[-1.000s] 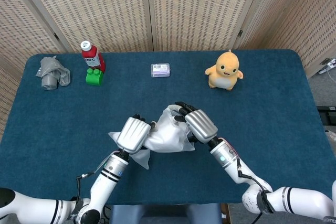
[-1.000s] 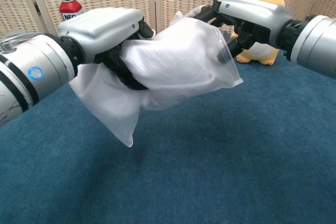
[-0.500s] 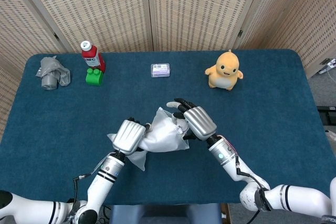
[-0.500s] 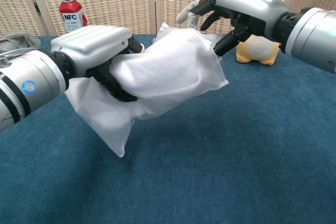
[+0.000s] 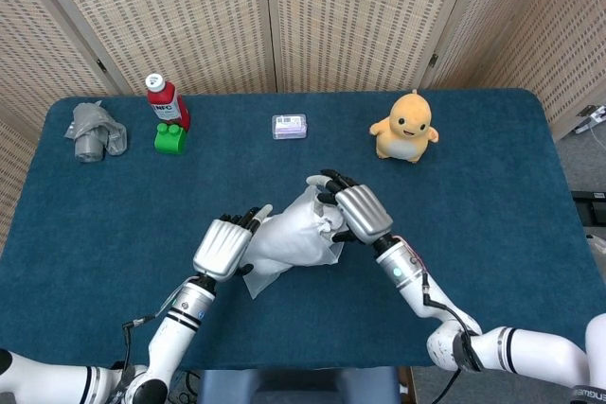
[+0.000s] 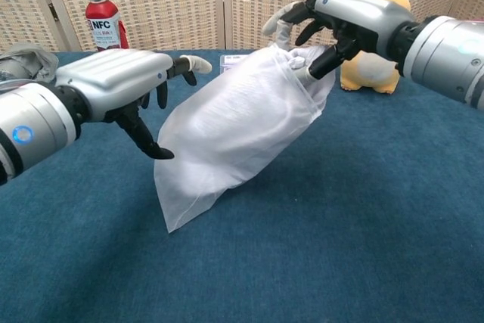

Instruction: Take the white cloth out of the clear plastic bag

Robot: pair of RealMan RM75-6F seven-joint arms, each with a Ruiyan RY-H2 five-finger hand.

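Note:
The clear plastic bag hangs slanted over the middle of the blue table, and its lower corner touches the tabletop. The white cloth fills the inside and shows through the plastic. My right hand pinches the bag's upper end by its mouth. My left hand hovers just left of the bag with its fingers spread, holding nothing. In the head view its fingertips lie close to the bag's side.
A red bottle, a green block and a grey crumpled object stand at the back left. A small clear box sits at the back middle, a yellow duck toy at the back right.
My left hand has let go of the bag's lower part and spread its fingers. The bag now hangs from my right hand alone and has dropped until its corner touches the table.

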